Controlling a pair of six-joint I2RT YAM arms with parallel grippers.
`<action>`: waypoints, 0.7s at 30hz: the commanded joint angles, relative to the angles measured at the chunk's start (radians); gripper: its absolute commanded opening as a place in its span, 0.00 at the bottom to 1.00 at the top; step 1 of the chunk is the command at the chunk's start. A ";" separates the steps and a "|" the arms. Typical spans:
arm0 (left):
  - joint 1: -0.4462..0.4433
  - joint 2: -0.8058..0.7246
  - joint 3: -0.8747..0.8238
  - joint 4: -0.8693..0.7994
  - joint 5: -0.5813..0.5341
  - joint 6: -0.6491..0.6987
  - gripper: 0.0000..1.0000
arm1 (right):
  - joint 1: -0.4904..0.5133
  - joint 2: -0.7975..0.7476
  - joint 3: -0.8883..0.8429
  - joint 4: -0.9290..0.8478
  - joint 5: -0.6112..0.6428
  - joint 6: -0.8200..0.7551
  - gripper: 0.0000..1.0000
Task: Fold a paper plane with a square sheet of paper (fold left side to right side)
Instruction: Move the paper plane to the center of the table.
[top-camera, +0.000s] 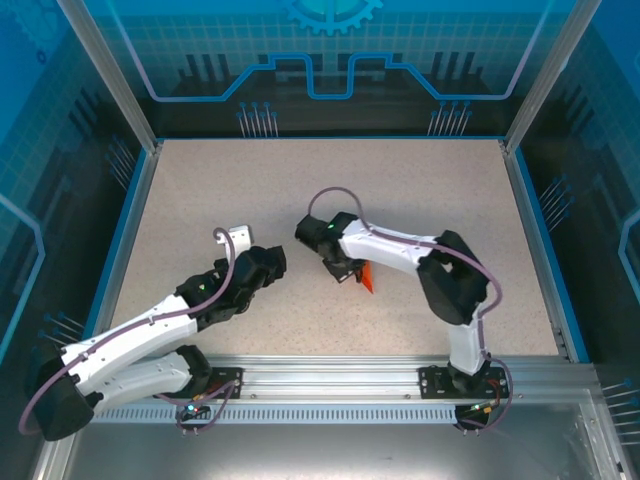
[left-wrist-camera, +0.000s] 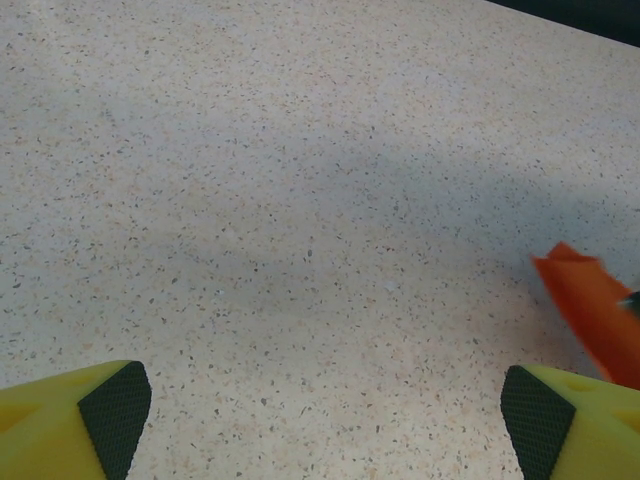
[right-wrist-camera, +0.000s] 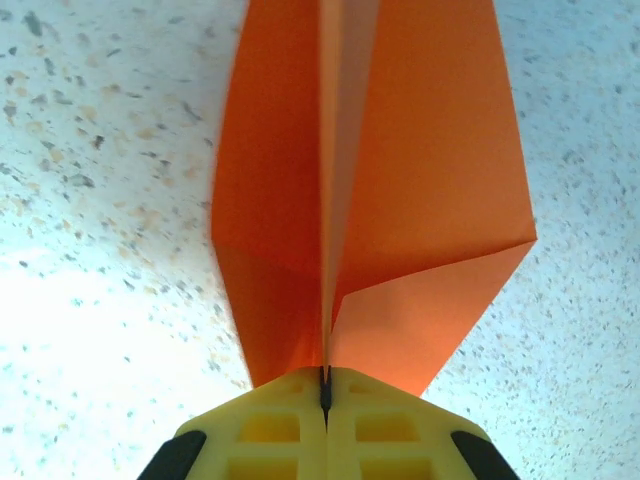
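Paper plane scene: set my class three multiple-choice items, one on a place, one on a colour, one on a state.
1. Where is the paper plane?
A) lying loose, untouched
B) pinched between the right fingers
C) draped over an arm

2. What colour is it?
A) blue
B) white
C) orange

3. The left fingers are:
A) wide apart, holding nothing
B) shut on paper
C) shut on nothing

Answers:
1 B, the right wrist view shows its centre fold clamped.
2 C, it is bright orange in every view.
3 A, bare table lies between them.
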 joint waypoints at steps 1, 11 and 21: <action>0.004 0.012 0.030 -0.007 -0.009 0.012 0.95 | -0.095 -0.115 -0.083 0.074 -0.169 -0.002 0.00; 0.004 0.021 0.034 -0.013 0.005 0.004 0.96 | -0.237 -0.085 -0.195 0.172 -0.292 0.058 0.05; 0.004 0.030 0.041 -0.015 0.013 0.000 0.96 | -0.252 -0.040 -0.197 0.163 -0.259 0.071 0.18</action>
